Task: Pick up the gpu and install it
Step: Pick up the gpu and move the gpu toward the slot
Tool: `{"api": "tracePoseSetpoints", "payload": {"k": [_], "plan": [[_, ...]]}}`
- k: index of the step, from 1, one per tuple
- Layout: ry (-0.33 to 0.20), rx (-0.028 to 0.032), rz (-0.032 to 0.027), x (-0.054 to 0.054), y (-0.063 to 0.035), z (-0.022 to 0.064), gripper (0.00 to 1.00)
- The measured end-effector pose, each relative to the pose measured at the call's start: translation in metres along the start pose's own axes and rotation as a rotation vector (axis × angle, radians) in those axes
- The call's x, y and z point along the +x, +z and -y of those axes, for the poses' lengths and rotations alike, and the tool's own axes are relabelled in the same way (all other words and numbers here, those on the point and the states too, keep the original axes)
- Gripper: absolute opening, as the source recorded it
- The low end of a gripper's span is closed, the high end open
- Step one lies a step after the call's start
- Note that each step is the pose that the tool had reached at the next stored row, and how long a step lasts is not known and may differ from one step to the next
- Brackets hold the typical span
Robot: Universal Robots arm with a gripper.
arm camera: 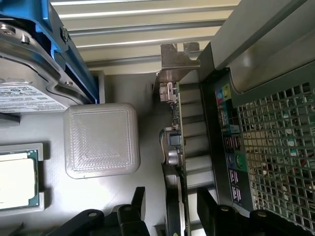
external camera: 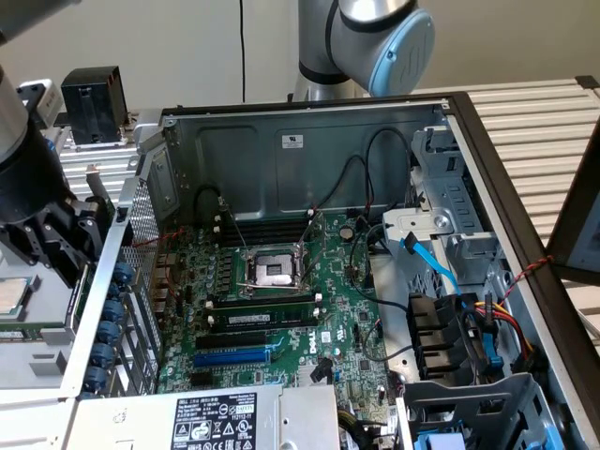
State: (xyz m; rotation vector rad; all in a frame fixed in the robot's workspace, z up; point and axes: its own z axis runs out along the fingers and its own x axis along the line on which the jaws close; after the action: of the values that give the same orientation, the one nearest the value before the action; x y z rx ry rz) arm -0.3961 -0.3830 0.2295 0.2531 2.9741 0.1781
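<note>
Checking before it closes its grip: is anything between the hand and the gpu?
Nothing visible. The open hand straddles the gpu, which stands on edge just outside the computer case.
</note>
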Motion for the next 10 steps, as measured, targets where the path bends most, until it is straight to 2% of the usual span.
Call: {"api": "tracePoseSetpoints", "payload": {"k": [3, 9, 10], "plan": [[0.002, -0.0035, 0.0005, 0.0009, 0.0019, 0.0, 0.54], [0.005, -0.0049, 0.0005, 0.0012, 0.0022, 0.0, 0.54], [0.005, -0.0049, 0.0005, 0.0012, 0.0021, 0.0, 0.52]]}}
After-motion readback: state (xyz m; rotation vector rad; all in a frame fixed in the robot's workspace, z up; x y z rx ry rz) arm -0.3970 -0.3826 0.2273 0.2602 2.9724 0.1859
